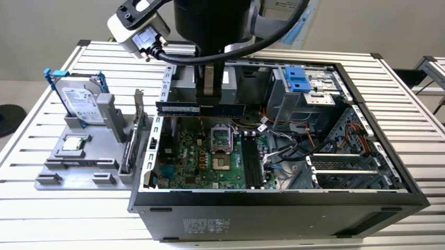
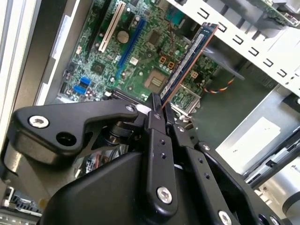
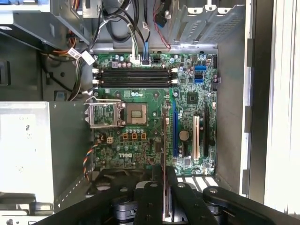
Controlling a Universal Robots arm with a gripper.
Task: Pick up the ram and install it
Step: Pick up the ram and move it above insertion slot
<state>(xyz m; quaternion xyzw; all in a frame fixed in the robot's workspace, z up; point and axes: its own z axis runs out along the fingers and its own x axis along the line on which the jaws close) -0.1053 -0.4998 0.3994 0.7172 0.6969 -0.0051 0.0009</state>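
My gripper hangs over the open computer case, shut on the ram. The ram is a long dark stick held level above the back part of the motherboard. In the second wrist view the ram sticks out from between the black fingers, over the green board. It appears edge-on in the first wrist view, the ram rising from the gripper. The black memory slots lie empty on the board, apart from the ram; the exterior view shows the memory slots toward its right of the processor socket.
On the exterior view's left a grey fixture carries a silver hard drive in a blue frame, an upright expansion card and a processor chip. Inside the case are loose cables, a drive cage and metal walls.
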